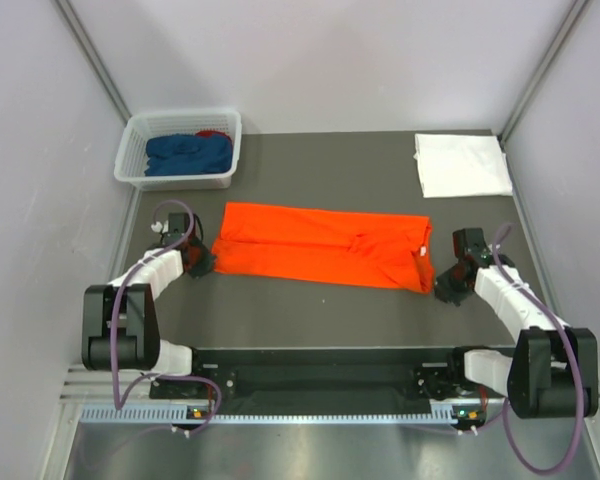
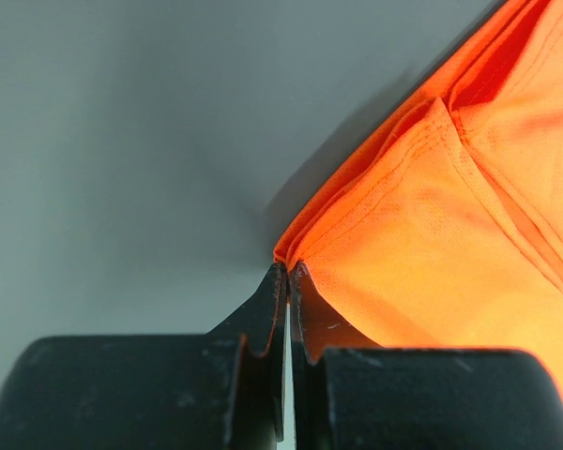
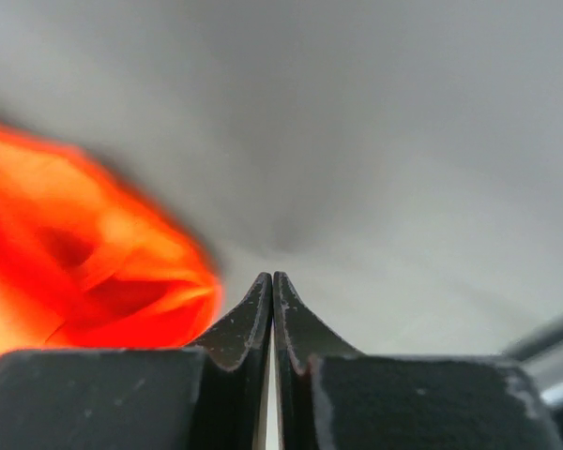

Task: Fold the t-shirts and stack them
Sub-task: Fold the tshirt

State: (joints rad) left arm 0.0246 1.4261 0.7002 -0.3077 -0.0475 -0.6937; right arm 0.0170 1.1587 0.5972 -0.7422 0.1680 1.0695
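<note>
I see one dark grey table (image 1: 320, 310), boxed in by pale walls (image 1: 330, 60). One orange t-shirt (image 1: 320, 243) lies across its middle, folded into a long band. One white folded cloth (image 1: 462, 165) sits in the far right corner. One white basket (image 1: 135, 160) in the far left corner holds blue cloth (image 1: 188, 153) and a bit of red (image 1: 215, 133).

There are two arms. My left gripper (image 2: 287, 272) is pressed together at the shirt's left corner; I cannot tell if cloth is caught. My right gripper (image 3: 272, 278) is pressed together on nothing, just beside the shirt's right end.
</note>
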